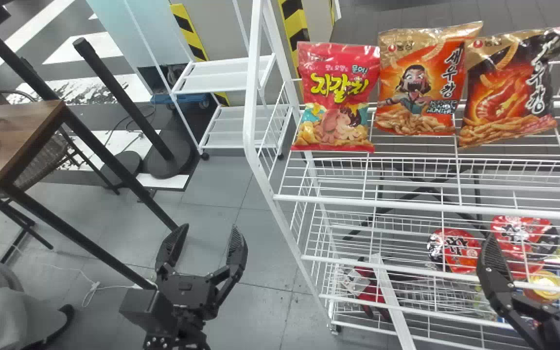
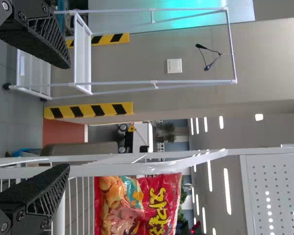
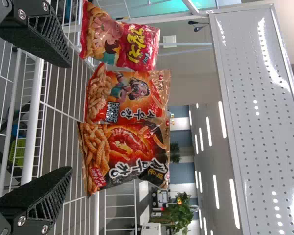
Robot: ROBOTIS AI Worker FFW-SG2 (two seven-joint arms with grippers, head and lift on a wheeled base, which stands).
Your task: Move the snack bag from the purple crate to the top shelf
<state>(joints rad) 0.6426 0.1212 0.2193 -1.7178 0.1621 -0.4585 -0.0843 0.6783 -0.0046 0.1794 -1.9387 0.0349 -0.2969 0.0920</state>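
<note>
Snack bag (image 1: 336,97) by left edge of top shelf (image 1: 406,206) showing red, yellow lettering; middle bag (image 1: 421,82) showing orange, gold top.

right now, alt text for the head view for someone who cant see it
Three snack bags stand in a row on a white wire top shelf; lower in view, the left gripper and right gripper are open and empty.

3 snack bags (image 1: 418,92) on the white wire top shelf (image 1: 406,205)
</note>
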